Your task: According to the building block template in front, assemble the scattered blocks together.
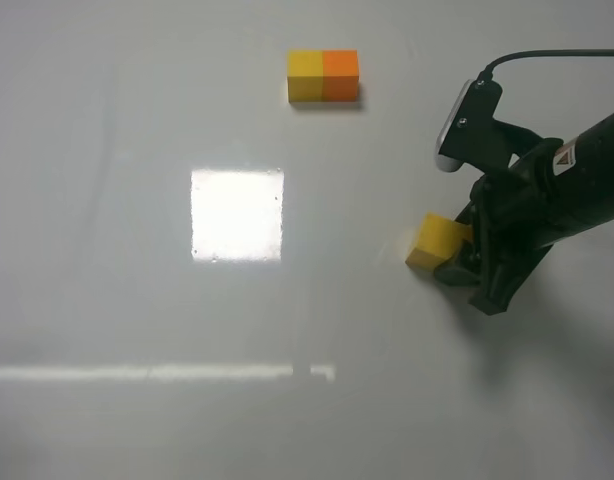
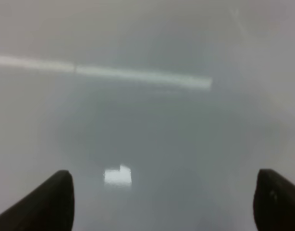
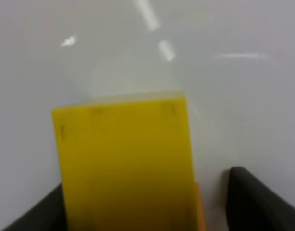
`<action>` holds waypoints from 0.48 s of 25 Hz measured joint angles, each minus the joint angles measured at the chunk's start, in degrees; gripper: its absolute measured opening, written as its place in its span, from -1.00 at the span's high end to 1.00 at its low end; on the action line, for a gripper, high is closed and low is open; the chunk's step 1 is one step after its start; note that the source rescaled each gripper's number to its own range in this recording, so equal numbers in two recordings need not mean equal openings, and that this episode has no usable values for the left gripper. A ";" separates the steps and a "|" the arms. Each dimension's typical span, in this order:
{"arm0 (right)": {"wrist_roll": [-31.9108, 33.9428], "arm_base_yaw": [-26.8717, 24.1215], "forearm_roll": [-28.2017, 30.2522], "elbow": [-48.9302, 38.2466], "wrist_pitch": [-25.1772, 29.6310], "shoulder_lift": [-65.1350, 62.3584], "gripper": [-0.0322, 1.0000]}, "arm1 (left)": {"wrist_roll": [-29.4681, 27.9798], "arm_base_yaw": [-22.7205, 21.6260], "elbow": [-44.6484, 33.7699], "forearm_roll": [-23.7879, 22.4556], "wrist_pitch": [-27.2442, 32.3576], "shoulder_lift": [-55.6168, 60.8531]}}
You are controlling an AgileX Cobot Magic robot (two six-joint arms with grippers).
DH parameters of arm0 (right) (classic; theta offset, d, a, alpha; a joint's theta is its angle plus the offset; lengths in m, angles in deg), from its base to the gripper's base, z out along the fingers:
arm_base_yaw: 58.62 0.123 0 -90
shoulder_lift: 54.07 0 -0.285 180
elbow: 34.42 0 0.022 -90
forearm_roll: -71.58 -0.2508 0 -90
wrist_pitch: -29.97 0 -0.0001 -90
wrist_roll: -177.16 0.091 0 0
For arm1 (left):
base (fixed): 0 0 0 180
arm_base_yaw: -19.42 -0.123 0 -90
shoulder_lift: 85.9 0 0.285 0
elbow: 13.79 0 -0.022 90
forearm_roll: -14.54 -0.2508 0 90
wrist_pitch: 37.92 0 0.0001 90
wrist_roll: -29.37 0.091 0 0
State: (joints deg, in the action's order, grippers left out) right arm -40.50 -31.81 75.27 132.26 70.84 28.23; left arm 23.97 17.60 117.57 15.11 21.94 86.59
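Note:
The building block template (image 1: 323,76), a joined yellow and orange bar, lies at the far middle of the table. The mustard yellow cube (image 1: 437,243) sits at the right, against the tips of my right gripper (image 1: 465,272). In the right wrist view the yellow cube (image 3: 126,163) fills the space between the fingers (image 3: 255,202). One finger is at its side and the other stands a little apart, so the jaws are open around it. A thin orange sliver (image 3: 200,209) shows at the cube's edge; the rest of the orange cube is hidden. My left gripper (image 2: 162,202) is open and empty over bare table.
A bright square glare patch (image 1: 237,214) lies on the glossy white table (image 1: 107,300), with a glare stripe (image 1: 157,373) nearer the front. The right arm and its camera mount (image 1: 467,125) stand over the right side.

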 joint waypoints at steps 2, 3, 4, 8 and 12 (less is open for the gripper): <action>0.18 0.05 0.12 0.11 0.00 0.30 0.26 | 0.00 0.00 0.00 0.00 0.00 0.00; 0.25 0.05 0.17 0.18 0.00 0.37 0.27 | 0.00 0.00 0.00 0.00 0.00 0.00; 0.48 0.05 0.17 0.25 0.00 0.37 0.27 | 0.00 0.00 0.00 0.00 0.00 0.00; 0.96 0.05 0.17 0.32 -0.22 0.42 0.53 | 0.00 0.00 0.00 0.00 0.00 0.00; 1.01 0.05 0.63 0.32 -0.28 0.42 0.90 | -0.06 0.00 0.00 0.00 0.00 0.00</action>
State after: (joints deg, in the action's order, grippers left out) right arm -39.49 -31.76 75.90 132.58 70.56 28.66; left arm 23.91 17.60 117.57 15.11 21.94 86.59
